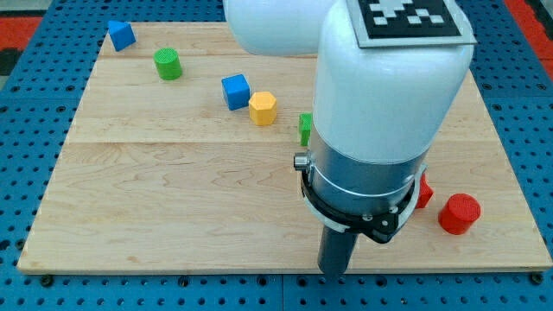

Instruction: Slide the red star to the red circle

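Note:
The red circle [458,213], a short red cylinder, stands near the board's bottom right corner. The red star [423,192] lies just to its upper left, apart from it by a small gap, and is mostly hidden behind the arm's white and grey body. My tip [335,272] is at the end of the dark rod, near the board's bottom edge. It is left of and below the red star, about a hundred pixels away, and touches no block.
A green block [305,128] peeks out from behind the arm's left side. A yellow hexagon [263,108] and a blue cube [235,91] sit side by side at upper centre. A green cylinder [168,64] and a blue block [122,34] lie at the top left. The wooden board [155,199] rests on a blue pegboard.

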Robot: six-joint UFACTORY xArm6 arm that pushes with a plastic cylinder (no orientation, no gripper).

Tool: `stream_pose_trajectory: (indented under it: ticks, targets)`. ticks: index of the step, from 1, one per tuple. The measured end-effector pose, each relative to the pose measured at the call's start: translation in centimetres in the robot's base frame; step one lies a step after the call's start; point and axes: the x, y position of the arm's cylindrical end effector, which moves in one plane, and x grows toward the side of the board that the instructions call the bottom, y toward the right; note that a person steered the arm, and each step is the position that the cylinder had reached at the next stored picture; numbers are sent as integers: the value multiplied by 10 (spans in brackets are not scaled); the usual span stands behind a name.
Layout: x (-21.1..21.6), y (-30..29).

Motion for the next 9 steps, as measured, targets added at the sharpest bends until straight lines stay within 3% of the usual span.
stream_pose_trajectory:
  ticks: [7,9]
  targets:
    - [-6,1]
    - [-4,35]
